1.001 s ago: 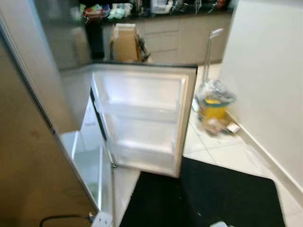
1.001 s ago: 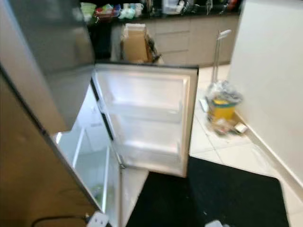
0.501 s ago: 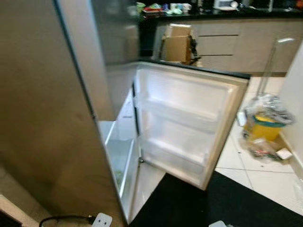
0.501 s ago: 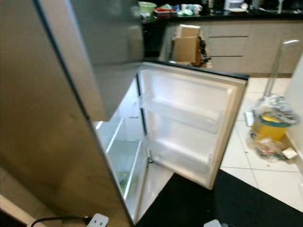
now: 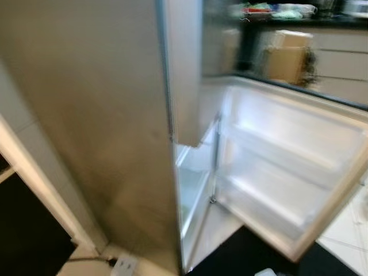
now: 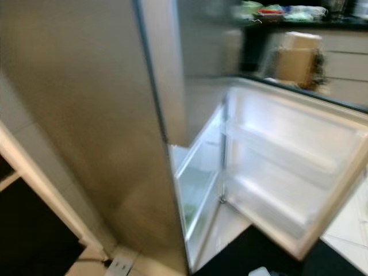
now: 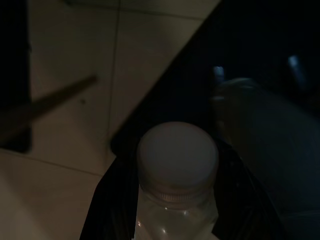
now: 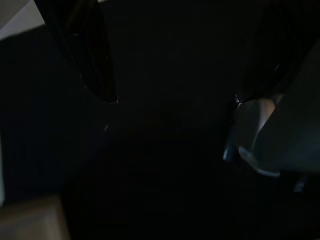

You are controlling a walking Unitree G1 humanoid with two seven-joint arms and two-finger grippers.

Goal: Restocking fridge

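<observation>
Fridge [image 5: 103, 132]: one unit, tall, brushed metallic side panel facing the head camera, blurred. Lower door [image 5: 299, 167] stands swung wide open; its inner face is white moulded plastic with two door shelves [image 5: 287, 150], both bare as far as the blur allows. Inside the lower compartment sits one translucent drawer [image 6: 198, 190] with something faintly green at its bottom, too blurred to identify.

Bottle [image 7: 177, 185]: one, clear plastic, round white ribbed screw cap. It stands between the two black fingers of the left gripper [image 7: 177, 200], which closes on it below the neck; contents cannot be told in the dim picture. The left arm hangs low over pale floor tiles [image 7: 65, 100] and a black mat [image 7: 250, 60].

Right gripper [image 8: 175, 95]: two long black fingers [image 8: 85, 50] spread well apart, nothing between them, hanging above the dark mat; the picture is very dark.

Worktop [image 5: 287, 23]: one, dark-topped, at the far side of the room, carrying a row of small coloured items too blurred to count. Pale cabinet fronts [image 5: 345, 57] below it.

Cardboard box [image 5: 290, 57]: one, brown, upright on the floor against the cabinets.

Power strip [image 5: 125, 264]: one, white, on the floor at the fridge's foot.
</observation>
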